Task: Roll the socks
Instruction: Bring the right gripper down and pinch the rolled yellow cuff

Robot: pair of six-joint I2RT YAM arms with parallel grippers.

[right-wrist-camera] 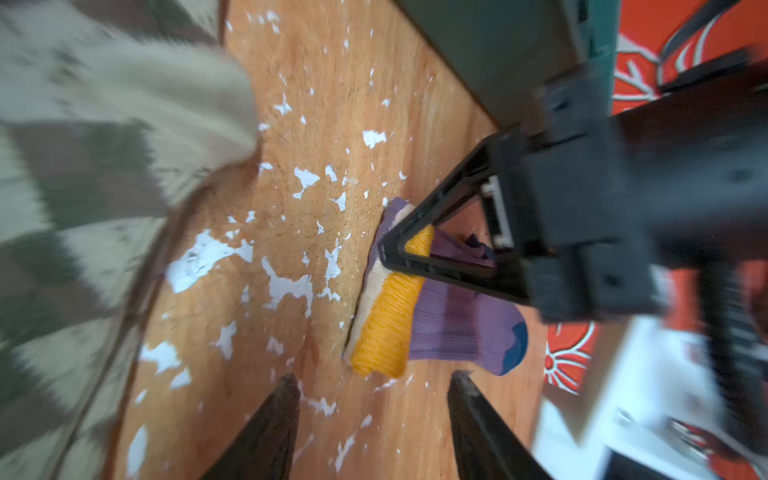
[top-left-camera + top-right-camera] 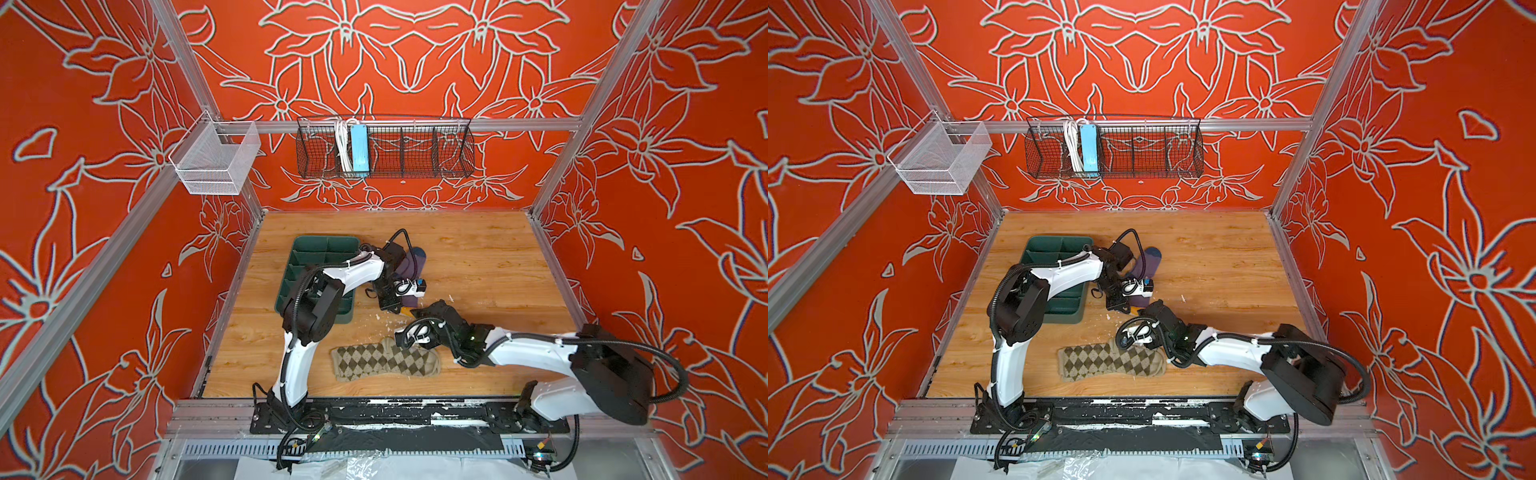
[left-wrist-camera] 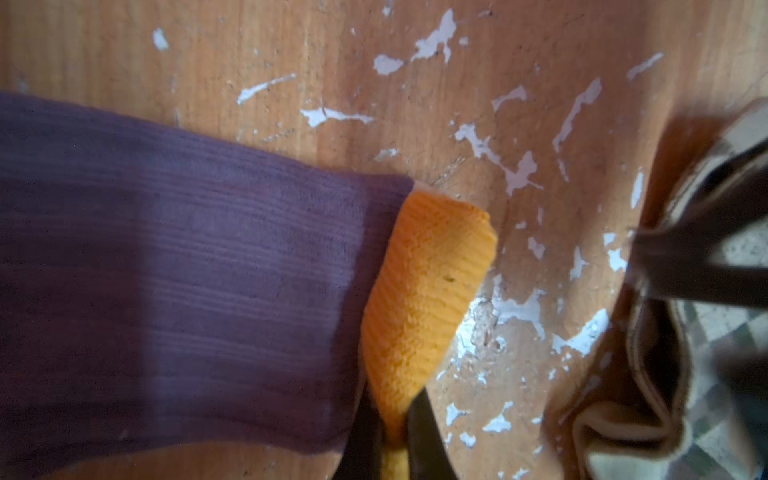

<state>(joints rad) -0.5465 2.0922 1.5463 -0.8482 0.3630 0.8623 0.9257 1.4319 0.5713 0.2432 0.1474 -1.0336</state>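
The left gripper (image 3: 394, 401) is squeezed tight on the yellow cuff (image 3: 428, 291) of the purple sock (image 3: 187, 270). Its two black fingers (image 3: 426, 436) are close together, with a corner of the cuff pinched between them. The cuff is folded over there, and its pale inside shows in the right wrist view.

The right gripper (image 1: 374, 376) has its two fingers wide apart. It is low over the table (image 2: 478, 257) and points at the other end of the cuff, just beside it. I cannot tell if it touches.

In both top views the purple sock (image 2: 409, 262) lies flat on the wood near the middle of the table. It runs from the grippers toward the back wall, and its navy toe (image 2: 417, 251) is at the far end. The left arm hides part of it.

The beige sock (image 2: 386, 361) with brown diamonds lies flat nearer the front edge, apart from the purple one. The right arm reaches over one end of it.

A green tray (image 2: 324, 249) with small boxes sits at the left, just beside the purple sock. White chipped spots (image 3: 515, 174) cover the wood around the grippers
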